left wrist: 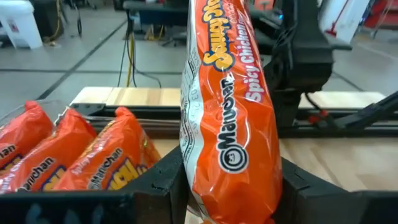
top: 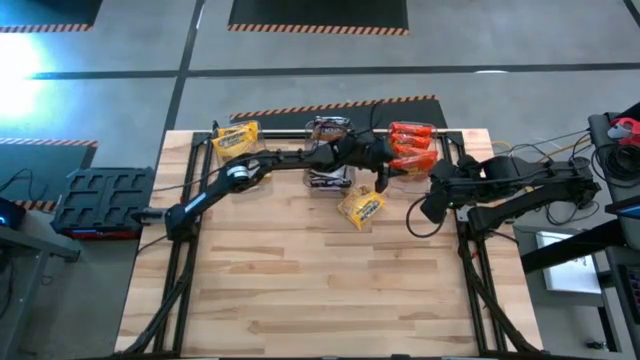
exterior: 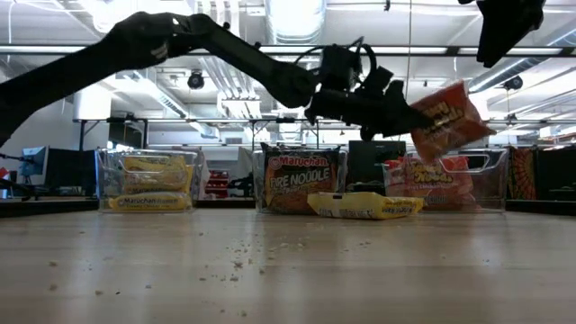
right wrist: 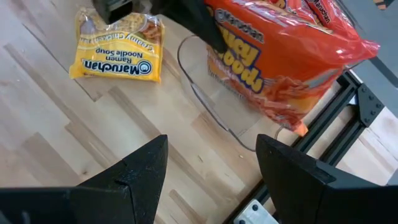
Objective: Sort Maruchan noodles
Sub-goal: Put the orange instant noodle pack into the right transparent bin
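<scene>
Low view: left gripper (exterior: 409, 119) clamps red packet (exterior: 452, 121) in the air above the red-packet bin (exterior: 490, 184) | step: delivering it; next, lower and release | packet stands on edge, long axis tilted, label sideways | right gripper (right wrist: 211, 171) gapes empty high in the air at upper right.

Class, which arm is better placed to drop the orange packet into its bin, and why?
Left: its gripper holds the orange packet above the bin of orange ones. The right gripper is open, empty.

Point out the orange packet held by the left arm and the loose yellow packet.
orange packet (left wrist: 230, 118), left wrist view, middle of its wrapper.
yellow packet (right wrist: 118, 53), right wrist view, centre of its label.
</scene>
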Robot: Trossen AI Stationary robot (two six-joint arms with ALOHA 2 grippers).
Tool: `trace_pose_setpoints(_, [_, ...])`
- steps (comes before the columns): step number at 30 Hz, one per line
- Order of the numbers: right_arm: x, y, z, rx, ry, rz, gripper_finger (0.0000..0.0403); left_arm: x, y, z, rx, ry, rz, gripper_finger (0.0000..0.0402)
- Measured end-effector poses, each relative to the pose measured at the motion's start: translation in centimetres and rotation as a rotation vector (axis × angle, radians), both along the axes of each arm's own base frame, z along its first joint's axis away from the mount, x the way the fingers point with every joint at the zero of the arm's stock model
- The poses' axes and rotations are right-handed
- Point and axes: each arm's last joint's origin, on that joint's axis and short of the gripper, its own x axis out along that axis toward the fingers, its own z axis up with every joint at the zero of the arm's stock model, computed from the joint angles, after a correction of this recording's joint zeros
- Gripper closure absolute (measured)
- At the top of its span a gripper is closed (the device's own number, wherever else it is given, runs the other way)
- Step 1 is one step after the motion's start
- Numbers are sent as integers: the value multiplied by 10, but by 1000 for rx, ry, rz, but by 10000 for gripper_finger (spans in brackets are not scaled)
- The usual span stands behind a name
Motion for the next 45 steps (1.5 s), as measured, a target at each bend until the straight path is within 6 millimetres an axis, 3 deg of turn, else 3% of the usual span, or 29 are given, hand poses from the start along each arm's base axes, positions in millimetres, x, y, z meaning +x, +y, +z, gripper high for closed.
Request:
trace_pose_setpoints(7, [-1,0,0,-13,19,21,172,9,9,-3,23,89,1,278])
trace_pose_setpoints(15, [0,0,0,-66,73,147,171,5,16,-6,15,154,8,278])
trace_pose_setpoints(45, [9,1,2,-61,-24,145,172,3,14,-8,-42,217,-5,278])
